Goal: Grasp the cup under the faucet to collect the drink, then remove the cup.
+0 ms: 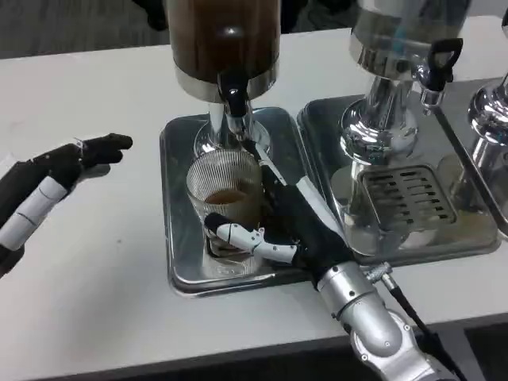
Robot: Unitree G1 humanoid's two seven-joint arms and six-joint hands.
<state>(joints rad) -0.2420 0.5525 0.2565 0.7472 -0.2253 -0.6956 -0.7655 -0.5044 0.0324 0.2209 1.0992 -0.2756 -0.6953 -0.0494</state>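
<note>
While the right hand [278,226] gripped the cup [225,198], fingers wrapped round its lower front, the cup was held just above the drip tray [178,262] directly below the faucet [233,99] of the dark-drink dispenser [222,40]. Brown drink sat low in the ribbed glass. Left hand [51,186] hovered over the tabletop [95,302] well to the side, fingers apart, holding nothing. A second, clear dispenser [397,48] stood on its own tray [405,198] beside the first.

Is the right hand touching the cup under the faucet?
Touching. In the head view, the right hand wraps the ribbed glass cup, its fingers lying across the cup's lower front.
</note>
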